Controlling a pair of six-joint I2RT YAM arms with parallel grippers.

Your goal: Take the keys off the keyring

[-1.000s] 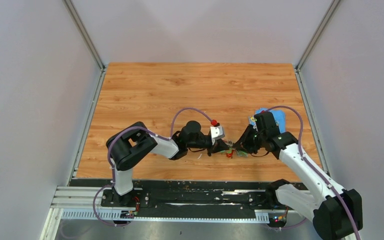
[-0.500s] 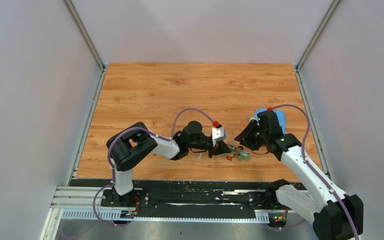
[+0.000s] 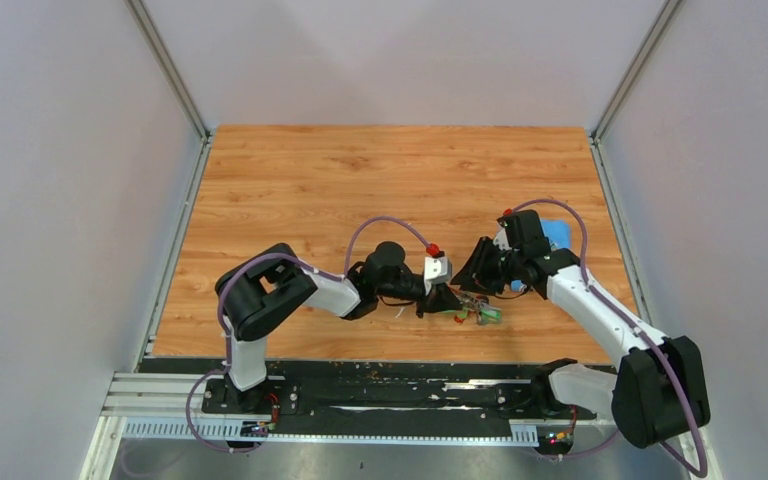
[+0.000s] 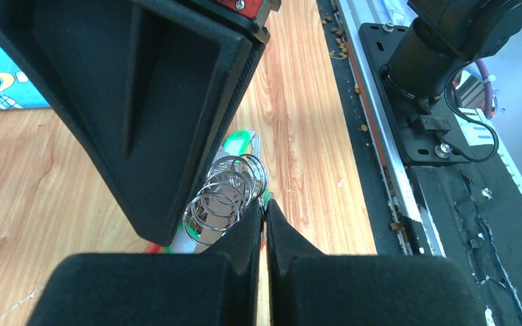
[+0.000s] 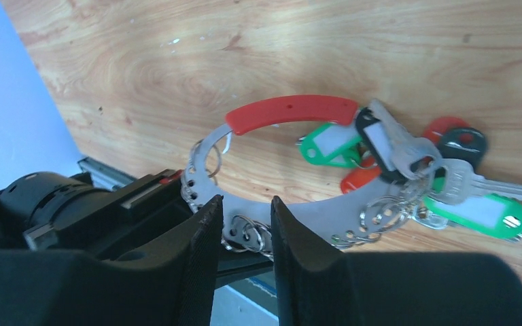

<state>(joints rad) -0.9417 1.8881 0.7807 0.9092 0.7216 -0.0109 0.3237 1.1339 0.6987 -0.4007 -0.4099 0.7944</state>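
Wooden table closed in by pale walls

The table (image 3: pixel 400 170) has an orange-brown wood-grain top and sits between three plain grey-white walls (image 3: pixel 400 50), at the left, the back and the right. A thin metal post (image 3: pixel 167 68) rises from each far corner and slants outward in the top view. Along the near edge runs a black strip (image 3: pixel 380 392), with a ribbed aluminium rail (image 3: pixel 160 405) beside it. The light is soft and even, and the shadows are faint.
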